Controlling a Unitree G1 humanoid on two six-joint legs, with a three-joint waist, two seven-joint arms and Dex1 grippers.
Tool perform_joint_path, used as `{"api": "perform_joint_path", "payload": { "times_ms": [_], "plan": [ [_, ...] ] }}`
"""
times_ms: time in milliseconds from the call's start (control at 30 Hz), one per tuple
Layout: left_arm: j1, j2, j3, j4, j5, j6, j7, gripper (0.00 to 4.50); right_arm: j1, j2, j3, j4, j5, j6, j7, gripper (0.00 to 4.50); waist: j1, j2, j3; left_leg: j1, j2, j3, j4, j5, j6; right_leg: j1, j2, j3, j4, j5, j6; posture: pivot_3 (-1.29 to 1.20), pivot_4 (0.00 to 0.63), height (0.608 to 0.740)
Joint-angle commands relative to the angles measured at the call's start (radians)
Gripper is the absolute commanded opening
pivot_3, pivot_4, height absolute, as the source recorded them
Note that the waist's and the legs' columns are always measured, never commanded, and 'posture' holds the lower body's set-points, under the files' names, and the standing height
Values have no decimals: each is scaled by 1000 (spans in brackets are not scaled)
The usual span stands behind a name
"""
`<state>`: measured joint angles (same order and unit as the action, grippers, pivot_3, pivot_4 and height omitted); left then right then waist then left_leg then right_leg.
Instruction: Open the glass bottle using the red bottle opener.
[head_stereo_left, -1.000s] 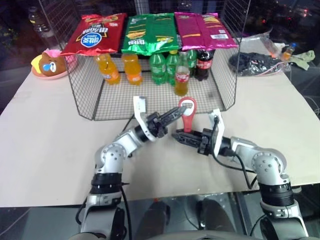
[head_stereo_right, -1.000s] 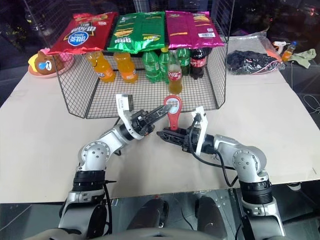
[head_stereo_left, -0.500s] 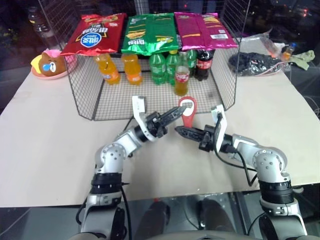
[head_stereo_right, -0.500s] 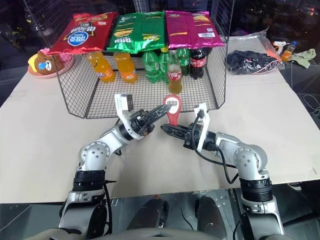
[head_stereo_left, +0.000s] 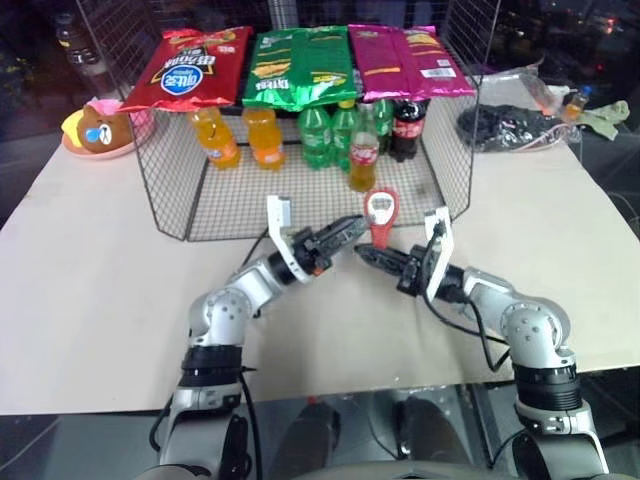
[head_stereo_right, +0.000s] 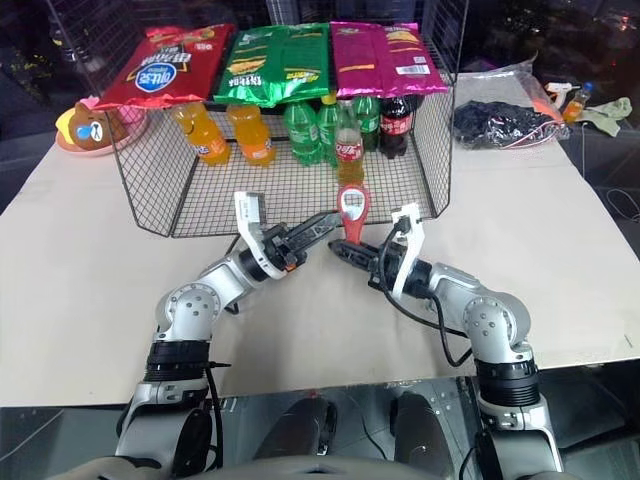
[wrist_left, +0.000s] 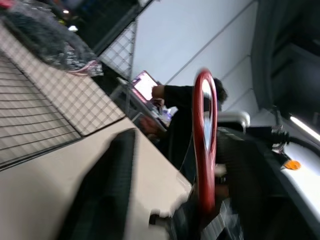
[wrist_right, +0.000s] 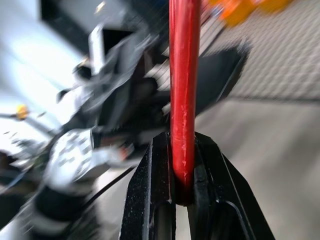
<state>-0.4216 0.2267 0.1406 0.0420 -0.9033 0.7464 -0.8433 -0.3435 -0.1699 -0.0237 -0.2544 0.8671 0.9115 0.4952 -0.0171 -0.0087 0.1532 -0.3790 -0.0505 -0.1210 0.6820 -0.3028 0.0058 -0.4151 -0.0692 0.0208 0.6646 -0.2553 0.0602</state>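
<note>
Right wrist view shows my right fingers (wrist_right: 182, 175) clenched on the tapering handle of the red bottle opener (wrist_right: 184, 90), seen edge-on as a thin red bar; my other arm sits blurred behind it. From the head views I see the flat face instead: a rounded head with a pale cut-out, standing upright above the beige worktop (head_stereo_left: 90, 290), just in front of the wire basket (head_stereo_left: 170, 180). My left fingers (head_stereo_left: 347, 232) are released, spread apart just beside the opener's head. The glass bottle (head_stereo_left: 363, 150) stands in the basket, clear with orange drink, a long narrow neck and a red-and-white label whose script I cannot read. Above it lie chip bags; the green one's lettering is too small to read. Left wrist view catches a person (wrist_left: 182, 107) at a laptop.
</note>
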Motion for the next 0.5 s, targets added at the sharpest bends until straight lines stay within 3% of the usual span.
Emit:
{"api": "perform_joint_path", "payload": {
  "times_ms": [33,300,500],
  "plan": [
    [-8,7,15,9,51,-77,8,4400,16,31,-43,-8,-66,-114,-71,0,0,0,0,0,0,0,0,0,0,0,0,0,0,0,0,0,150,740],
    [-180,-34,-56,261,487,-661,138,4400,45,13,-13,-14,-335,-334,-196,0,7,0,0,0,-2,0,0,0,0,0,0,0,0,0,0,0,150,740],
    [-372,-73,-75,627,672,-986,252,4400,57,46,4,-25,-363,-358,-210,0,3,0,0,-1,-4,0,-1,0,0,-1,-1,-1,-1,0,0,0,150,740]
  ]
}}
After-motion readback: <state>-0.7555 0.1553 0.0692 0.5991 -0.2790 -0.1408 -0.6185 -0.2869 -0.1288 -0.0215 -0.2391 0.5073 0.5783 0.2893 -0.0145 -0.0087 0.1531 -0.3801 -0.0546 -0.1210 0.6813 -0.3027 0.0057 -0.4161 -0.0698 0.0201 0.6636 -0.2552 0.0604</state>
